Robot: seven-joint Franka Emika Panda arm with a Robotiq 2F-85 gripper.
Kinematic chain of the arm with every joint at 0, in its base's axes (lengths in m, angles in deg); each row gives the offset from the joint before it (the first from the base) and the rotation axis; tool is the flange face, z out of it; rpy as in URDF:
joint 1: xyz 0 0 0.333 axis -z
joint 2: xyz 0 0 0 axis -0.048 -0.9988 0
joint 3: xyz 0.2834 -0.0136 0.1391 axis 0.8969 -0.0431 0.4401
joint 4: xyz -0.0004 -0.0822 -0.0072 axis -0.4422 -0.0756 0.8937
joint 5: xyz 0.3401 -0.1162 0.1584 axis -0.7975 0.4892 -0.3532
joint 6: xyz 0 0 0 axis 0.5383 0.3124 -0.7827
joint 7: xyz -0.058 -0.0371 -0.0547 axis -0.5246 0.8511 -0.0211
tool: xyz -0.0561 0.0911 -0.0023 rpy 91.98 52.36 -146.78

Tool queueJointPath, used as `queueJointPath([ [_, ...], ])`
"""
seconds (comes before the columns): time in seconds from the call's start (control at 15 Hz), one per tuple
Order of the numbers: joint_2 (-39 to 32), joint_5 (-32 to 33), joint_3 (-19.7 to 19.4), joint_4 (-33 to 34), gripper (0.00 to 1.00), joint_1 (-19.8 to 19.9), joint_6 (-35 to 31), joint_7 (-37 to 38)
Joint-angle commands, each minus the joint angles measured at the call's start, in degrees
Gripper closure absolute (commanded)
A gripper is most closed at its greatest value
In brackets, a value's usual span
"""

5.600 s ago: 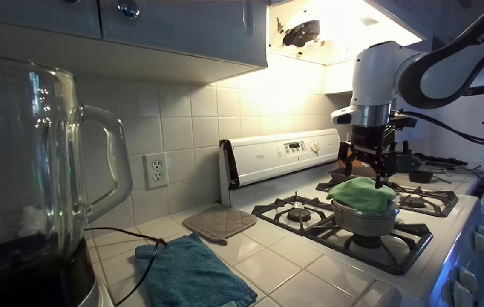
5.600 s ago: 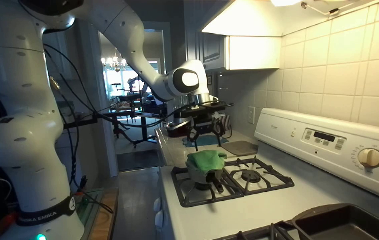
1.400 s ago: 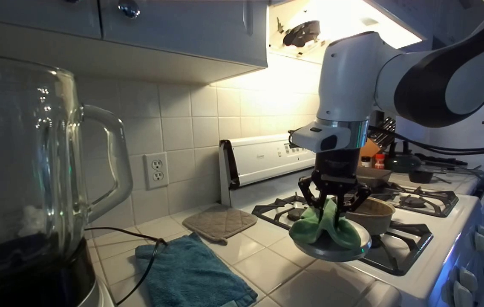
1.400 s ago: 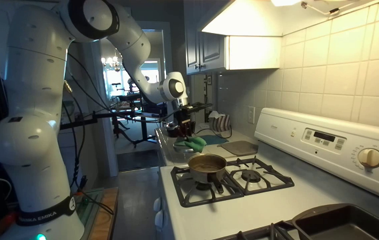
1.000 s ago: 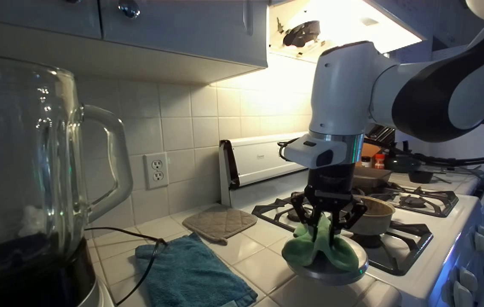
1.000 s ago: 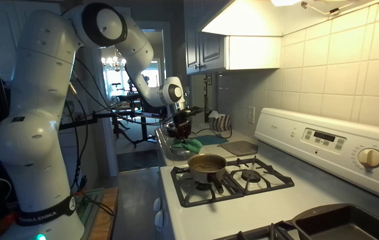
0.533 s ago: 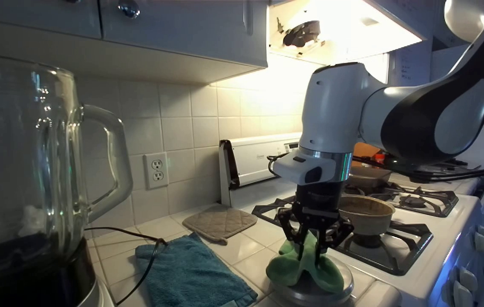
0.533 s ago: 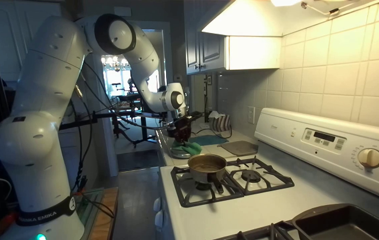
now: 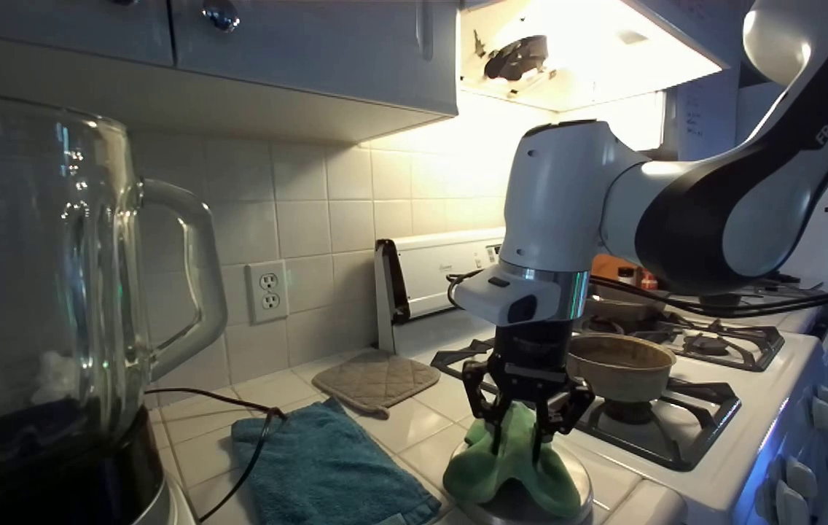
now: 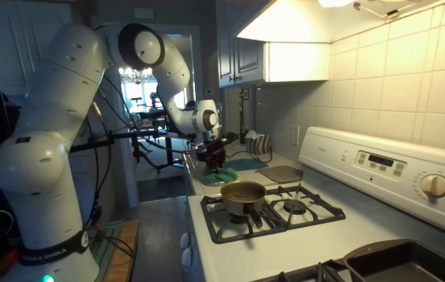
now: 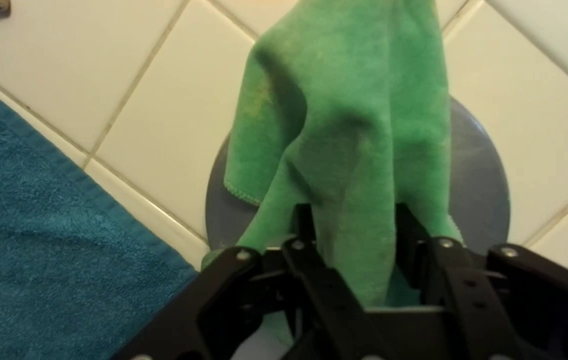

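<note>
Half-hiding lid [image 11: 481, 185], green cloth [image 11: 349, 75], blue towel [image 9: 334, 467], saucepan [image 9: 622, 378] near

Green cloth [image 11: 349, 165], grey lid [image 11: 479, 180], blue towel [image 11: 59, 235]

The green cloth [image 11: 344, 100] hides the middle of the pot lid [image 11: 479, 180] from me; the blender [image 9: 35, 306] and baking pan [image 10: 414, 260] each run past an exterior view's edge

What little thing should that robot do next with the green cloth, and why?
I'd probably open the gripper a little wider. The round lid under the green cloth appears to rest on the tiled counter, so it likely needs no holding up. The fingers stand close on either side of the bunched cloth; whether they press on it, I can't tell.
</note>
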Motion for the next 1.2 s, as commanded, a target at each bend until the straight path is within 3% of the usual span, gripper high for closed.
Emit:
queueJointPath([
  [0.0,-1.7,1.3,-0.9,2.2,0.27,-1.1,-0.1,-0.7],
  [0.2,-1.6,0.9,-0.8,2.5,0.06,-0.9,-0.3,-0.8],
  [0.33,-1.2,0.2,-0.6,2.5,0.00,-0.8,-0.3,-0.5],
  [0.8,2.1,-3.5,0.7,1.9,0.00,0.6,0.8,0.0],
  [1.13,7.1,-11.4,1.6,-0.1,0.00,3.3,2.0,1.5],
])
